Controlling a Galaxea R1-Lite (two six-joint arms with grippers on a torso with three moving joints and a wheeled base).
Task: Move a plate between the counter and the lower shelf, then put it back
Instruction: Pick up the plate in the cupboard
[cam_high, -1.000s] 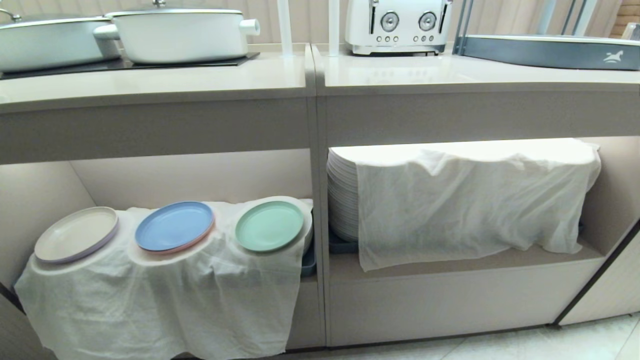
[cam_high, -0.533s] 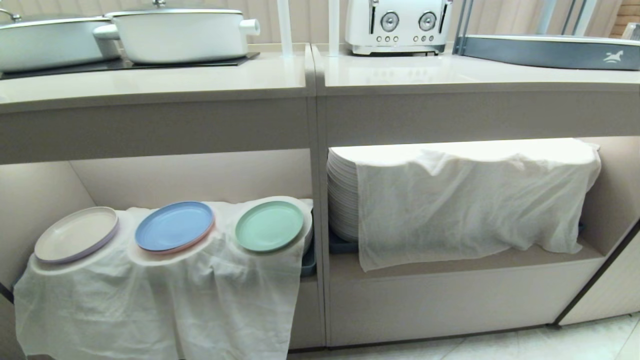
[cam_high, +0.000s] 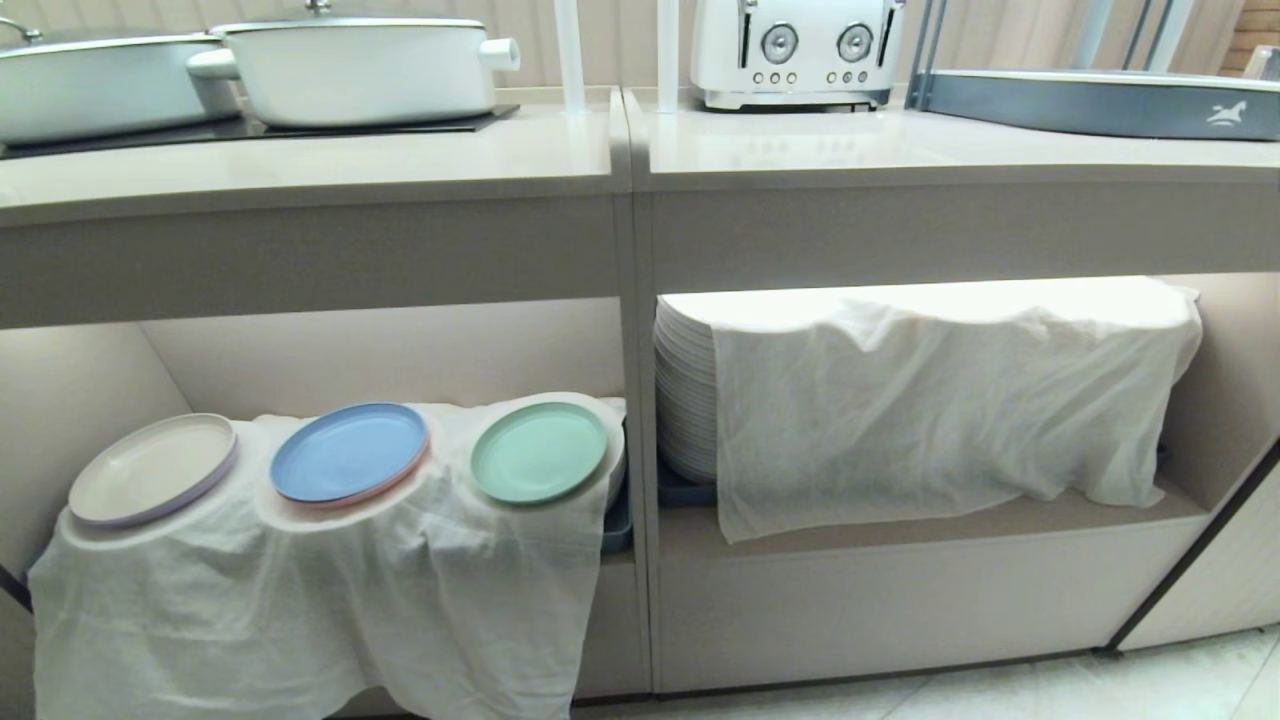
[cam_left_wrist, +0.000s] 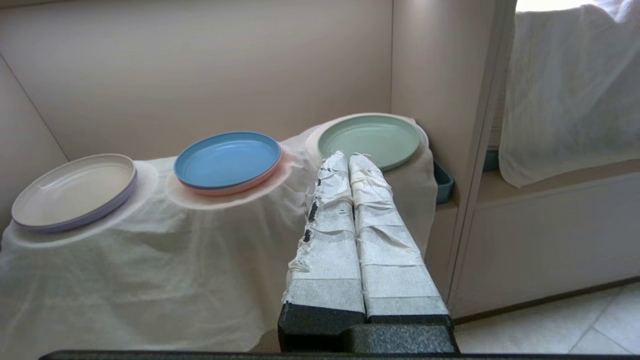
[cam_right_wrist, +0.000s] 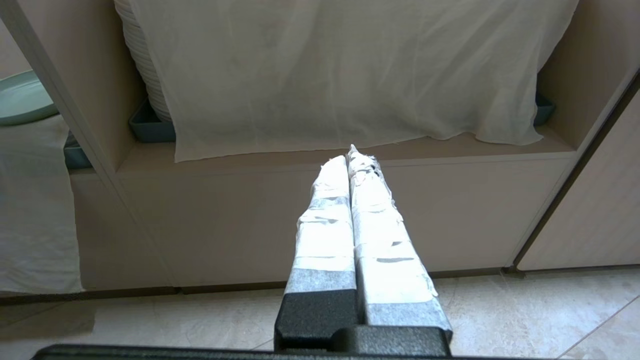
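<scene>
The mint-green plate (cam_high: 540, 452) rests on a cloth-draped stack in the left bay of the lower shelf (cam_high: 900, 525), beside the dividing post. The beige counter (cam_high: 400, 160) runs above it. In the left wrist view my left gripper (cam_left_wrist: 348, 156) is shut and empty, its taped tips well back from the plate (cam_left_wrist: 369, 140), not touching it. My right gripper (cam_right_wrist: 347, 155) is shut and empty, low in front of the right bay. The plate's edge (cam_right_wrist: 20, 97) shows off to one side there. Neither gripper appears in the head view.
A blue plate (cam_high: 349, 453) and a cream plate (cam_high: 152, 470) lie on the same white cloth, left of the mint one. A tall cloth-covered plate stack (cam_high: 950, 400) fills the right bay. White pots (cam_high: 360, 70), a toaster (cam_high: 795, 50) and a grey-blue tray rack (cam_high: 1100, 100) stand on the counter.
The hanging hem of the left cloth has shifted. Plates and counter items have not moved.
</scene>
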